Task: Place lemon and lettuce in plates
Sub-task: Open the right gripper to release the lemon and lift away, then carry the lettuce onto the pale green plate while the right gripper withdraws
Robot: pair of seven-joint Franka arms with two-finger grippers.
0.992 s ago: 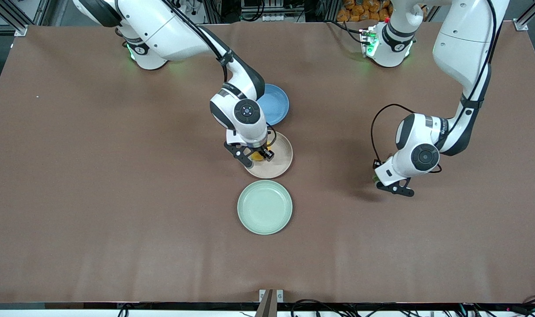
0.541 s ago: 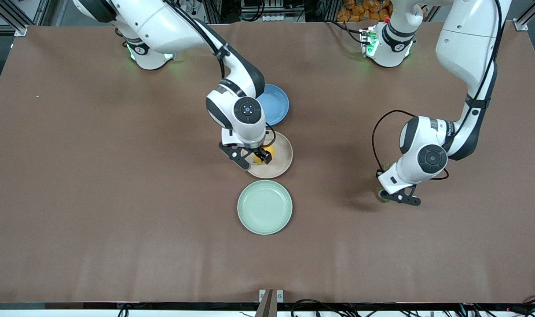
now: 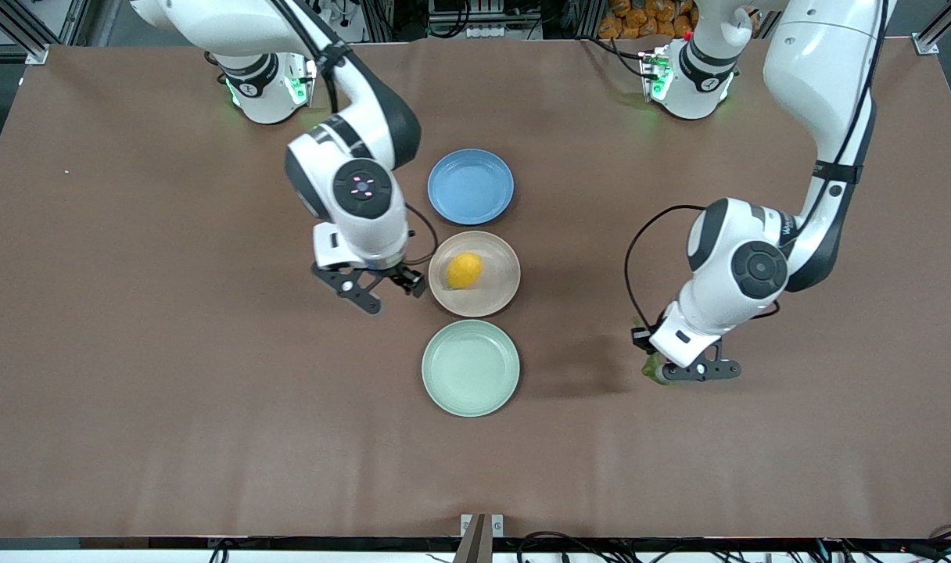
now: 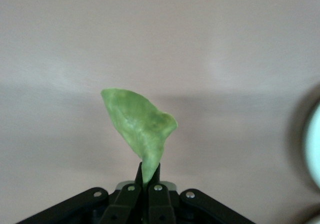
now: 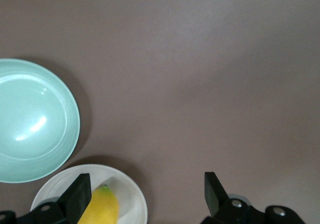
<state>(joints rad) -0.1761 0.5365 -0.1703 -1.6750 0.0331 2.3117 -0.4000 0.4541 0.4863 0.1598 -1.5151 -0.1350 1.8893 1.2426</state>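
Note:
The lemon [image 3: 464,270] lies in the beige-pink plate [image 3: 499,293]; it also shows in the right wrist view [image 5: 100,209]. The pale mint green plate [image 3: 471,367] sits empty, nearer the front camera; it also shows in the right wrist view [image 5: 30,119]. My right gripper [image 3: 385,291] [image 5: 147,191] is open and empty, over the table beside the beige-pink plate toward the right arm's end. My left gripper [image 3: 683,371] [image 4: 148,176] is shut on the lettuce [image 4: 140,126], a green leaf held in the air over bare table toward the left arm's end; the leaf peeks out in the front view [image 3: 649,367].
A blue plate [image 3: 471,186] sits empty, farther from the front camera than the beige-pink plate. The three plates stand in a line at the middle of the brown table [image 3: 170,352].
My right gripper let go of the lemon in the beige-pink plate and moved off it toward the right arm's end. My left gripper, holding the lettuce, moved toward the front camera and the plates.

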